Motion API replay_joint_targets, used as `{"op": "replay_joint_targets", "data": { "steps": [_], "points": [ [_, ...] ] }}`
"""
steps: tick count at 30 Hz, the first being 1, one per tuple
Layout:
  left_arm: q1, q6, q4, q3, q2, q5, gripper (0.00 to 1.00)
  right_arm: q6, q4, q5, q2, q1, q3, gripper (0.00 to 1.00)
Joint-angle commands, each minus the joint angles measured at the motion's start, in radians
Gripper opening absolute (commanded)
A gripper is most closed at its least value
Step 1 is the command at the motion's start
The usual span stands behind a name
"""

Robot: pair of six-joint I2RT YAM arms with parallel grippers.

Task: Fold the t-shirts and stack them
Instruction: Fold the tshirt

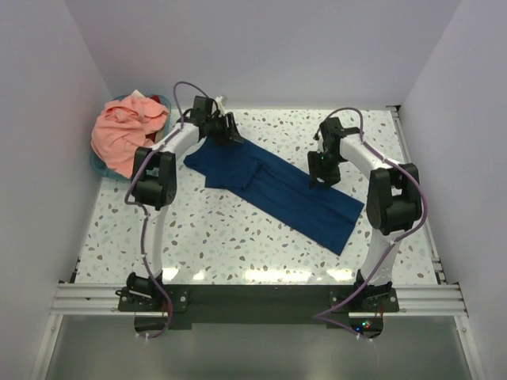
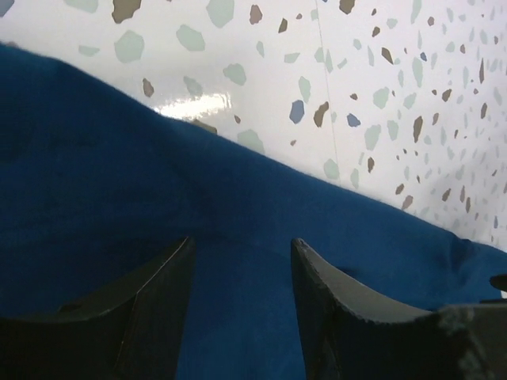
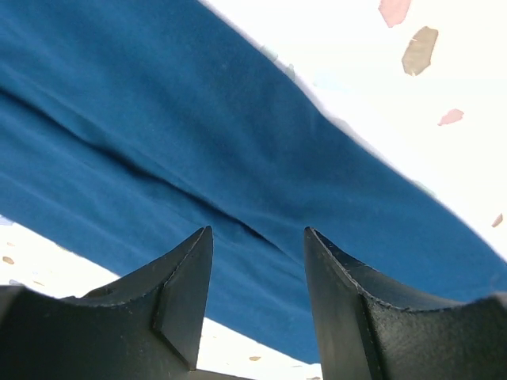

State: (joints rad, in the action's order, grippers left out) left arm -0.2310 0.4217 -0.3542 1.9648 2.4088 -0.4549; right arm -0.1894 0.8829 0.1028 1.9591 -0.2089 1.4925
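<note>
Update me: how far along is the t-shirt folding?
Done: the navy shirt lies on the table as a long strip, seemingly part-folded. In hand: the left gripper at its far-left end and the right gripper at its far edge hover with fingers open, nothing gripped. Left: finishing that fold, then the pink shirt, crumpled in the basket. No stack yet.

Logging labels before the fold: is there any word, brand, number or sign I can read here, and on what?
No text can be read in any view.
The navy shirt shows only plain blue cloth; no print or tag faces the cameras.
The pink shirt is bunched up, with no lettering in sight.
</note>
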Motion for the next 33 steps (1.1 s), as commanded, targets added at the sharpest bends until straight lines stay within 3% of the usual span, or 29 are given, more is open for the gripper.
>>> {"op": "replay_joint_targets", "data": {
  "steps": [1,8,14,18,25,33],
  "points": [
    [0.001,0.060,-0.037,-0.036,-0.155,0.041,0.57,0.010,0.030,-0.028,-0.062,0.000,0.009,0.53],
    [0.002,0.124,-0.084,-0.210,-0.205,-0.007,0.57,0.013,0.004,-0.022,-0.051,0.000,-0.072,0.48],
    [0.004,0.112,-0.120,-0.224,-0.134,-0.053,0.57,0.022,-0.024,-0.032,-0.020,0.000,-0.112,0.42],
    [0.007,0.086,-0.132,-0.193,-0.082,-0.053,0.57,0.025,-0.025,-0.003,0.006,0.000,-0.130,0.41],
    [0.012,0.037,-0.045,-0.192,0.019,-0.062,0.56,0.007,-0.025,0.185,0.076,-0.003,-0.136,0.38],
    [0.018,0.031,0.023,0.009,0.179,-0.059,0.57,-0.045,-0.007,0.267,0.124,-0.118,-0.100,0.38]
  ]
}}
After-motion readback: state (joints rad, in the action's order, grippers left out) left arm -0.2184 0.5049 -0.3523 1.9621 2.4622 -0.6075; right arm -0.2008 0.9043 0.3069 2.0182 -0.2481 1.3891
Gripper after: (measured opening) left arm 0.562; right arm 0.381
